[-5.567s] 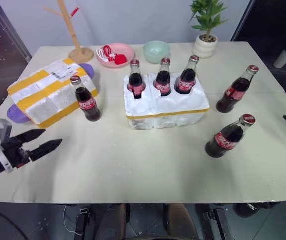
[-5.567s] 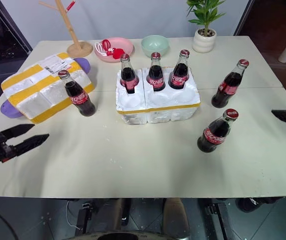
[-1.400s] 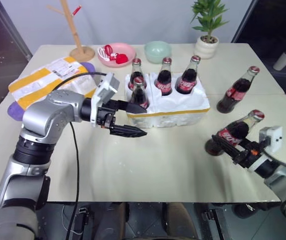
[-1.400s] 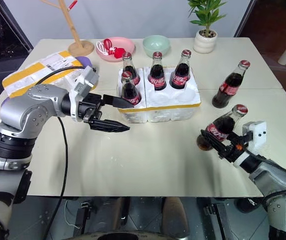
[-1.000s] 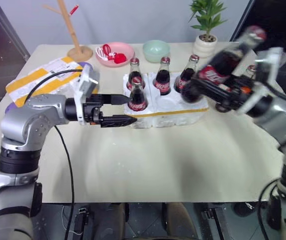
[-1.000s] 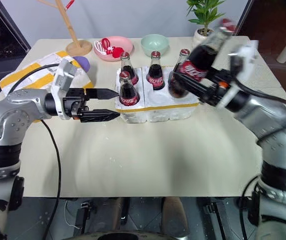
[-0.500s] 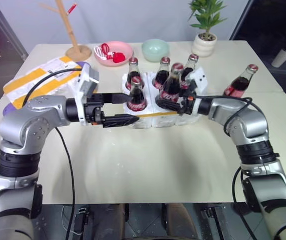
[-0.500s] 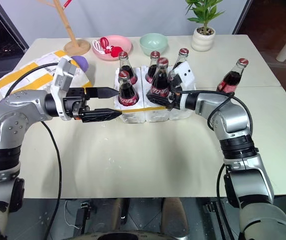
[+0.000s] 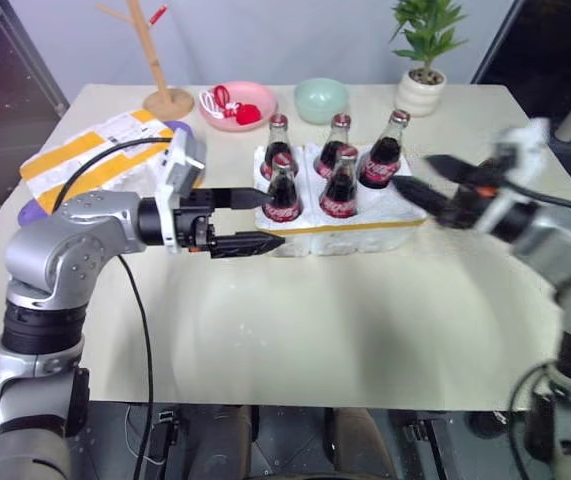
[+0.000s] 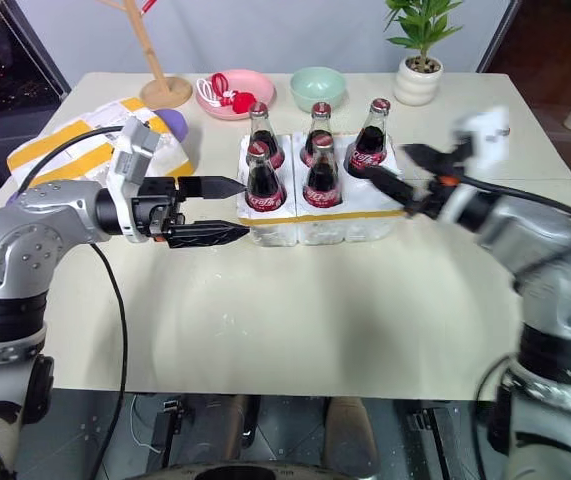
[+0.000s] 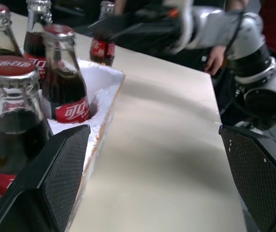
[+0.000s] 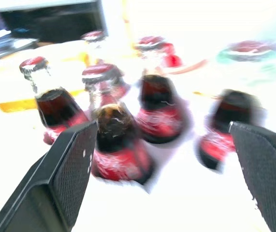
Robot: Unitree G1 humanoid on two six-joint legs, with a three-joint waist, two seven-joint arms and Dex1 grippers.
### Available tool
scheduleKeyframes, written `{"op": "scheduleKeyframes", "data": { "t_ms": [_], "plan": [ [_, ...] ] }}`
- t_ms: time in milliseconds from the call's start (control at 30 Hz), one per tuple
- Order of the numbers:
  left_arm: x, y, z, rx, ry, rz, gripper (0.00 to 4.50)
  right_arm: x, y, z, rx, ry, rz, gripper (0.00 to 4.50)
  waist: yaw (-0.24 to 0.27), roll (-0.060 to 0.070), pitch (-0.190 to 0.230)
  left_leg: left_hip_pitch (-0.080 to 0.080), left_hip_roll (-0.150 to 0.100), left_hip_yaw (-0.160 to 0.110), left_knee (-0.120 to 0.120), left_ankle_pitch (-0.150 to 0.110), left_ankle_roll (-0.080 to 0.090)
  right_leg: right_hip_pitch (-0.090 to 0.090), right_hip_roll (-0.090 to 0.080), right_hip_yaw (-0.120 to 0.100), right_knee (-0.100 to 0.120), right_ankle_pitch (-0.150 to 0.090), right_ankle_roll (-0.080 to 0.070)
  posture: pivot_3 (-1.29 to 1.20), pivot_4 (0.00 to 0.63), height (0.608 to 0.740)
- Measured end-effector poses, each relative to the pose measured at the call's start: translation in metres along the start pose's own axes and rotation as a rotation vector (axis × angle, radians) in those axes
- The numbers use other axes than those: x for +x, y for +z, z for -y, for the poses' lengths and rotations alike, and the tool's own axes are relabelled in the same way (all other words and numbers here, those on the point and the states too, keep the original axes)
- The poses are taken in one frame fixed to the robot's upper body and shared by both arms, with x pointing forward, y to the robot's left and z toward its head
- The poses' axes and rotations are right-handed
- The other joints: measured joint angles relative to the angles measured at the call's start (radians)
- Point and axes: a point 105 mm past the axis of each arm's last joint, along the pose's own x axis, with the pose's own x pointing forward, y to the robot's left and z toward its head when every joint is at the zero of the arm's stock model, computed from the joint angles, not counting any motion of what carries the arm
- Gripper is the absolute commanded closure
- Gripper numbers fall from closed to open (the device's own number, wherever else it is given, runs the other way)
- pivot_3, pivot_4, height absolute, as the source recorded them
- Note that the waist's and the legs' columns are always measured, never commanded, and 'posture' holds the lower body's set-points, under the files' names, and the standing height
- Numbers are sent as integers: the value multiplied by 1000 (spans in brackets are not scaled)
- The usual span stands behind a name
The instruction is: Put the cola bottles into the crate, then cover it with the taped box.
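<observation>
Fingers of left gripper (image 9: 265, 219) and right gripper (image 10: 397, 171) spread wide, empty.

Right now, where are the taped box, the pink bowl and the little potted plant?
taped box (image 9: 75, 157): left eye view, on a yellow tape band.
pink bowl (image 9: 255, 113): left eye view, on its near rim.
potted plant (image 9: 424, 92): left eye view, on the white pot.

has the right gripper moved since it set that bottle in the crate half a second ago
Yes. The right gripper has let go and pulled back from the crate toward the robot's right; its fingers stand open beside the crate's right end, the newly placed cola bottle left standing in the front row.
</observation>
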Motion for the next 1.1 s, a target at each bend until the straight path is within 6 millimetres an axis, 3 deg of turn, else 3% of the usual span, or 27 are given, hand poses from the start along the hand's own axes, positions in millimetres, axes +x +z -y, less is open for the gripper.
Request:
{"op": "scheduleKeyframes", "data": {
  "t_ms": [100, 233, 633, 967, 1033, 1100],
  "plan": [
    [4, 4, 3, 2, -26, 17, 0, -25, -24, 27, 40, -179, -75, 82, -16, 0, 0, 2, 0, 3, 0, 0, 0, 1, 0, 3, 0, 0, 0, 0, 150, 739],
    [12, 9, 6, 19, -61, 19, 0, -29, -32, 48, -13, -312, -90, 82, -28, 1, 0, 7, 1, 4, 0, 0, 0, 4, 1, 4, 0, 0, -2, 0, 150, 739],
    [13, 9, 6, 23, -67, 13, 0, 26, -56, 92, 64, -365, -35, 82, -39, 1, 0, 7, 1, 4, -2, 0, 0, 4, 1, 4, 0, 0, -1, 0, 150, 739],
    [9, 9, 5, 34, -41, -8, 0, 62, -71, 108, 88, -370, -45, 82, -41, 1, 0, 7, 1, 4, -2, 0, 0, 4, 1, 4, -1, 1, -1, 0, 150, 739],
    [9, 9, 5, 37, -37, -9, 0, 66, -75, 109, 97, -370, -41, 579, -40, 1, 0, 7, 1, 4, -2, 0, 0, 4, 1, 4, -1, 1, -1, 0, 150, 739],
    [9, 9, 4, 38, -30, -9, 0, 70, -77, 109, 96, -363, -39, 1358, -41, 1, 0, 7, 1, 4, -2, 0, 0, 4, 1, 4, -1, 1, -1, 0, 150, 739]
  ]
}}
